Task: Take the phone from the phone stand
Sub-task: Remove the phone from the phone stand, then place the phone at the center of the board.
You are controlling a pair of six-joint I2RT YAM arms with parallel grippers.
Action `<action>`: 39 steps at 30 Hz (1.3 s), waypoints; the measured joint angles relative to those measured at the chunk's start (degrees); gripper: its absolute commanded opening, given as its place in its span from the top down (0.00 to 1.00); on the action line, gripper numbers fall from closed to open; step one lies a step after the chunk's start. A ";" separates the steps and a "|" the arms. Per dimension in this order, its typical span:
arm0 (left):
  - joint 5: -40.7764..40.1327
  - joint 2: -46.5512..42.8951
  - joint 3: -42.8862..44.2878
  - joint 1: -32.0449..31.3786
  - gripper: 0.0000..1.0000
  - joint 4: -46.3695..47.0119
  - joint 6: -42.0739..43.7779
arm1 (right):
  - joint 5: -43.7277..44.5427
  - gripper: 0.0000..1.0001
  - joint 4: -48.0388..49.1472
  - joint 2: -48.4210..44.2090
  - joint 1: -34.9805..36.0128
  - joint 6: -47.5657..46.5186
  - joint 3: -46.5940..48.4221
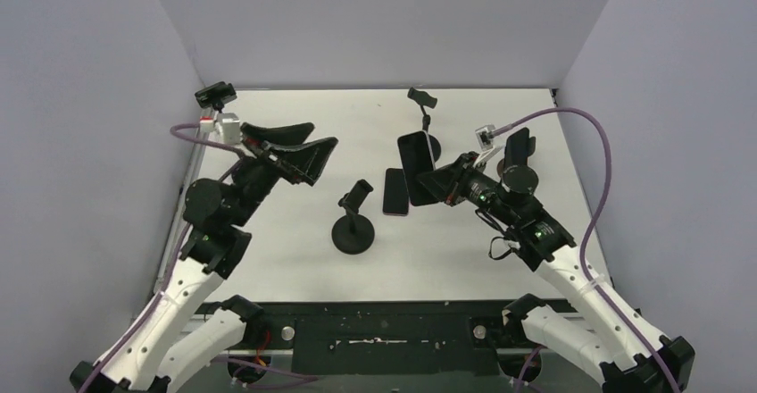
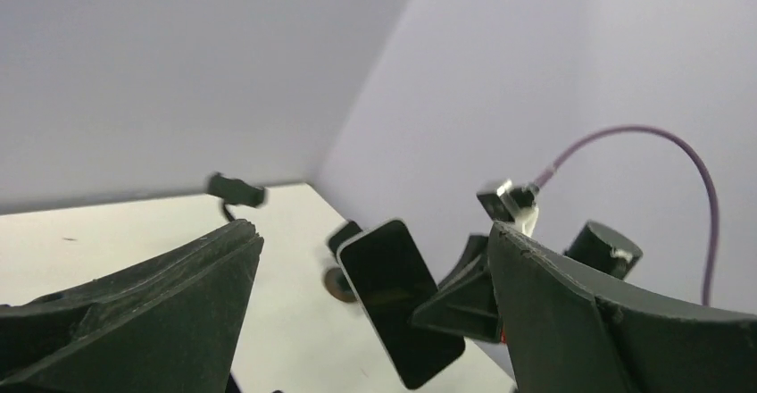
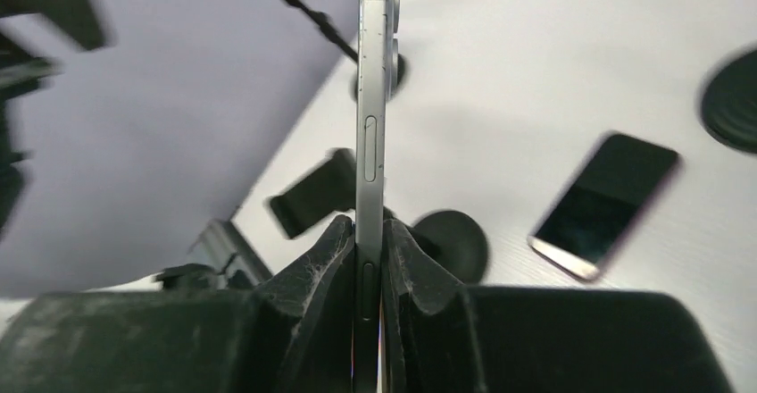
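Currently the right gripper [image 3: 368, 237] jaws clamp the phone [image 1: 414, 154], apparently clear of the phone stand [image 1: 423, 100]; the left gripper [image 1: 308, 154] jaws stand apart. Next, lower it onto the bench [image 1: 286, 263].

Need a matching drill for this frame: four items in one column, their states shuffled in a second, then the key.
Items
1. raised phone
2. second phone
3. left gripper
4. near stand

States
A. open, holding nothing
B. standing on the table, clamp empty
C. pinched edge-on in the right gripper
D. lying flat on the table

Pairs: 1-C, 2-D, 3-A, 4-B
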 measured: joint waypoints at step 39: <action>-41.16 -27.87 -7.52 0.07 0.02 -54.27 6.69 | 9.16 0.65 18.53 43.89 -9.38 8.04 -9.20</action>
